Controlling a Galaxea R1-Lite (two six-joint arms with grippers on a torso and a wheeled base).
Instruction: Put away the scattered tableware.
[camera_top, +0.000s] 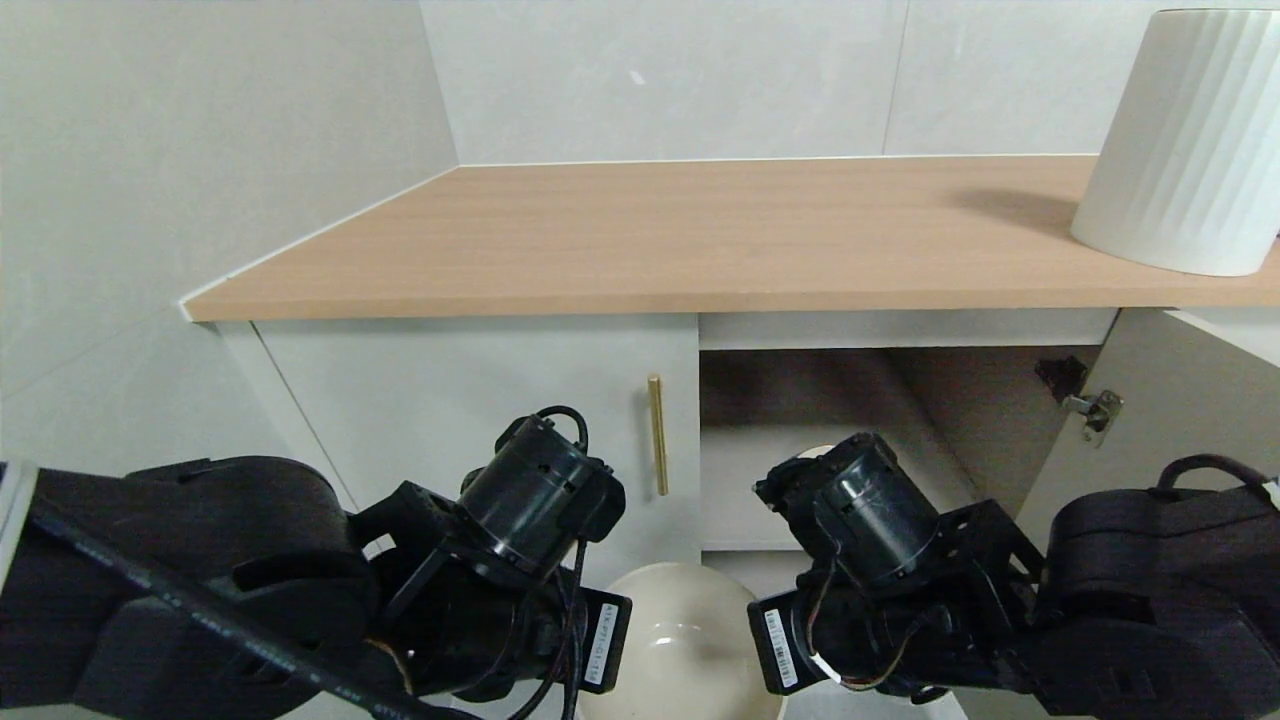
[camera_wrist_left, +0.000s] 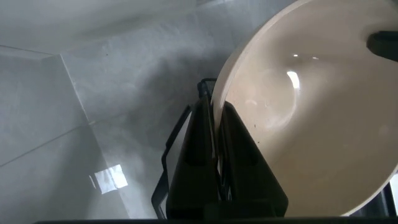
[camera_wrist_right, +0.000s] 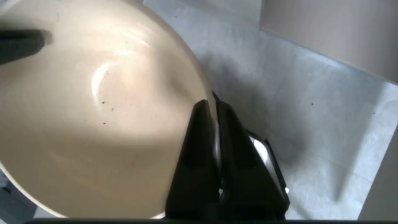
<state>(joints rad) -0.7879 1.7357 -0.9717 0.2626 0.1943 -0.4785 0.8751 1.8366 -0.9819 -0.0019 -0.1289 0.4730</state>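
Observation:
A large cream bowl (camera_top: 680, 640) hangs between my two arms, low in front of the cabinet. My left gripper (camera_wrist_left: 216, 140) is shut on one side of the cream bowl's (camera_wrist_left: 311, 124) rim. On the opposite side my right gripper (camera_wrist_right: 214, 140) is shut on the rim of the bowl (camera_wrist_right: 93, 112). Both arms show in the head view, with the bowl between them. Part of a pale round object (camera_top: 815, 452) peeks over my right wrist inside the cabinet.
The wooden countertop (camera_top: 700, 230) carries a white ribbed container (camera_top: 1190, 140) at the right. Below it, the left cabinet door (camera_top: 480, 400) with a brass handle (camera_top: 657, 435) is closed. The right door (camera_top: 1170, 410) stands open, showing the cabinet interior (camera_top: 850, 400). Grey tiled floor (camera_wrist_left: 74, 124) lies beneath.

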